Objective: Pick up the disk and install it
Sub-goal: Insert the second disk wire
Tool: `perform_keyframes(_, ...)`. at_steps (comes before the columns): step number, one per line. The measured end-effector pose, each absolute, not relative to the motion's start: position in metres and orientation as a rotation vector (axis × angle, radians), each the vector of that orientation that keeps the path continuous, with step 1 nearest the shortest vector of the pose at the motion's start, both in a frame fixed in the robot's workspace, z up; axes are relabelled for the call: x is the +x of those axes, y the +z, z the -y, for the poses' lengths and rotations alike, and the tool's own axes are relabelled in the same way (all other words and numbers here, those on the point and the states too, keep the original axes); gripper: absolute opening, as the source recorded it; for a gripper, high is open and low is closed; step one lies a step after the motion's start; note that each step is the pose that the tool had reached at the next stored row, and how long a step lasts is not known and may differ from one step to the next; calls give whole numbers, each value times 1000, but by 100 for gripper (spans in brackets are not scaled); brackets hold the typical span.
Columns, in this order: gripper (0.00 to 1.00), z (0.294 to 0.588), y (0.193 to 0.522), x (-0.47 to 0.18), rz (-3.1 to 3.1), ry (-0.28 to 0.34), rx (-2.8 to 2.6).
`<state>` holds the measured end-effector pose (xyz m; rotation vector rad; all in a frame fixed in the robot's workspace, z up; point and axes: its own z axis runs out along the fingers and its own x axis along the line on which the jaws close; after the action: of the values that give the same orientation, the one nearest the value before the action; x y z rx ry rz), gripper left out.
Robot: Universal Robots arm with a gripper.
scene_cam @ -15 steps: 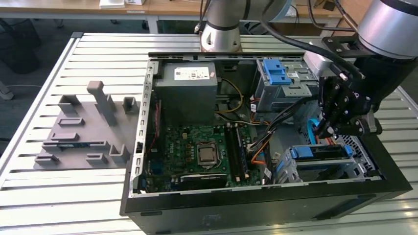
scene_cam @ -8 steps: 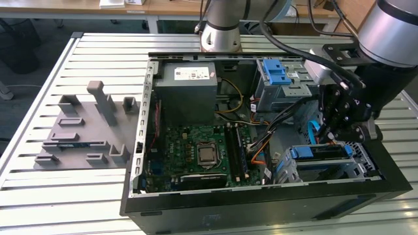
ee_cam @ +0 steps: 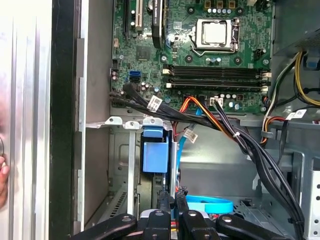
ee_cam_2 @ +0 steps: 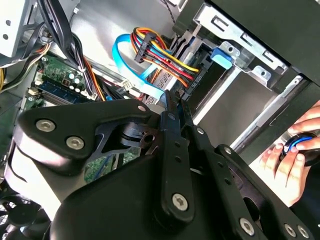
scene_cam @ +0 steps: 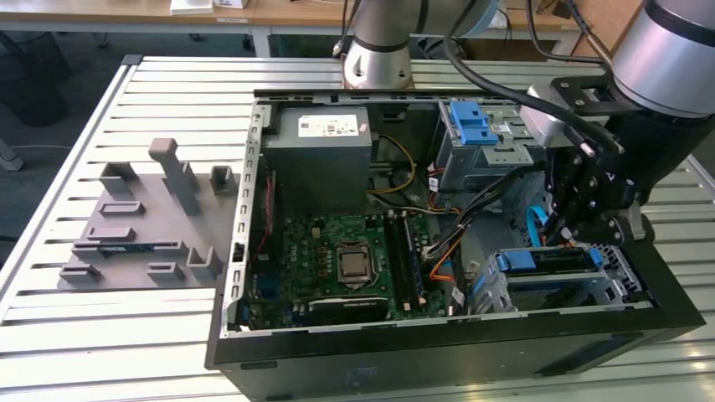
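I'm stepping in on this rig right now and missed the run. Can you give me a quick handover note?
Pincer: nearly shut, seemingly holding something thin, low inside the computer case at the drive cage.
Disk: appears to sit in that cage, at the exterior view's right, blue rails showing.
Done: pick-up and placing, it seems.
Left: cannot tell whether the disk is fully seated.
Note: a person's hand is beside the case.

The arm reaches down from the exterior view's right, wrist bent, gripper pointing downward. In both wrist views its fingers sit nearly together, seemingly holding something thin.

A hand rests nearby.
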<state>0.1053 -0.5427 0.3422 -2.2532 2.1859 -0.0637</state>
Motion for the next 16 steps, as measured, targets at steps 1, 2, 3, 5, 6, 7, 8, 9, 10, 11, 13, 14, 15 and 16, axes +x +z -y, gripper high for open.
perform_keyframes(1,16,543,342,105,-2184,-63,-2251)
perform_keyframes(2,16,544,342,105,-2181,-59,-2248)
perform_keyframes(3,16,544,341,105,-2178,-52,-2245)
perform_keyframes(5,16,547,340,105,-2170,-33,-2235)
perform_keyframes(6,16,548,340,105,-2166,-23,-2230)
perform_keyframes(7,16,550,339,105,-2161,-14,-2226)
perform_keyframes(8,16,551,339,105,-2157,-5,-2221)
perform_keyframes(9,16,552,339,105,-2153,4,-2216)
perform_keyframes(10,16,553,339,105,-2149,11,-2213)
perform_keyframes(11,16,554,339,105,-2149,12,-2212)
perform_keyframes(13,16,556,339,105,-2149,11,-2212)
perform_keyframes(14,16,557,338,105,-2149,12,-2212)
perform_keyframes(15,16,558,338,105,-2149,11,-2212)
perform_keyframes(16,16,559,338,105,-2148,11,-2212)
